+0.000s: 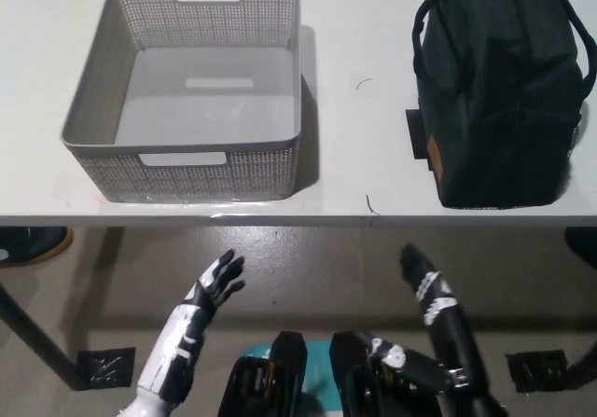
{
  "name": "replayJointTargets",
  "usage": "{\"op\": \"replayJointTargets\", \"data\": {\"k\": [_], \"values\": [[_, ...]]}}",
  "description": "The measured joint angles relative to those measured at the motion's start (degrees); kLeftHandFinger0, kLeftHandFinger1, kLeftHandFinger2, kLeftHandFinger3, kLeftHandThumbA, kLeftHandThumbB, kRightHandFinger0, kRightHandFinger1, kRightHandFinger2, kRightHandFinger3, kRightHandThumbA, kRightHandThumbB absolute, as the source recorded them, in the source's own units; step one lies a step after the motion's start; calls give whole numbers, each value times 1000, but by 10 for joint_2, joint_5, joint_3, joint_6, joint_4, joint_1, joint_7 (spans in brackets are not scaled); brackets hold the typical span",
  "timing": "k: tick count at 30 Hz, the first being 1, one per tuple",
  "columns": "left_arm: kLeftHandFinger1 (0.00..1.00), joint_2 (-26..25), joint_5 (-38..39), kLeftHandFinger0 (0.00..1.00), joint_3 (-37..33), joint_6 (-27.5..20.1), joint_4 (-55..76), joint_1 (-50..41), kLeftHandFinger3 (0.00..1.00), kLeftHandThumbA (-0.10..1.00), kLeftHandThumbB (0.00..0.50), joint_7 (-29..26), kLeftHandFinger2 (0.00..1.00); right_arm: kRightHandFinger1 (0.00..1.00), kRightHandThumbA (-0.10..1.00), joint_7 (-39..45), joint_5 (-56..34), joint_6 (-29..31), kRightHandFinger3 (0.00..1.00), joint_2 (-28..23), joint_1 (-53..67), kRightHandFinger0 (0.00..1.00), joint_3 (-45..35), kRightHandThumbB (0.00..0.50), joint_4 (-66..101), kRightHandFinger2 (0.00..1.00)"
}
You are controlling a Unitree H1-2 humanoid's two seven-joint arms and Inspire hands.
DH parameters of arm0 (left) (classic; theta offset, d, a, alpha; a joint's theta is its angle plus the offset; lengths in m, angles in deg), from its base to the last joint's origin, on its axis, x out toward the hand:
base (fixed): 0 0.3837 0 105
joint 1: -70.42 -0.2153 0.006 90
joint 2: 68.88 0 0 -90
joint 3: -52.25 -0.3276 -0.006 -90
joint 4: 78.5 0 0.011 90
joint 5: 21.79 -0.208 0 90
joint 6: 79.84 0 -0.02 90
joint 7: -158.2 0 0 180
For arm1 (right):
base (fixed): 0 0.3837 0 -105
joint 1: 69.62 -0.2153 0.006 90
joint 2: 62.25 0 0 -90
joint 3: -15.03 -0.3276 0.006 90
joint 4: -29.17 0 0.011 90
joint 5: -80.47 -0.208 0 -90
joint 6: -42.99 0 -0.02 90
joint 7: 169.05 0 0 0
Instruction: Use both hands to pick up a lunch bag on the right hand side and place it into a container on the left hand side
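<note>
A dark lunch bag with loop handles stands on the right part of the white table. A grey perforated container with cut-out handles sits on the left part, with nothing inside it. My white left hand is below the table's front edge, fingers spread, holding nothing. My black right hand is also below the front edge, under the bag's left side, fingers apart and holding nothing. Neither hand touches the bag or the container.
The table's front edge runs across the picture above both hands. A bare strip of table separates container and bag. A black table leg and floor tape marks show at the lower left.
</note>
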Motion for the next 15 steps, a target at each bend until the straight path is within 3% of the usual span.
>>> {"op": "replayJointTargets", "data": {"k": [3,12,15], "values": [[1000,-7,18,1000,-18,16,66,1,1000,1000,290,14,1000,1000,1000,0,-2,3,1000,-12,9,1000,-8,224,53,1000],[1000,-15,49,1000,-41,83,177,48,1000,1000,294,36,1000,1000,1000,-4,-7,14,1000,-34,10,1000,-49,192,158,1000],[1000,-14,50,1000,-43,102,181,78,1000,1000,283,41,1000,1000,1000,-7,-9,16,1000,-36,2,1000,-75,229,174,1000]]}}
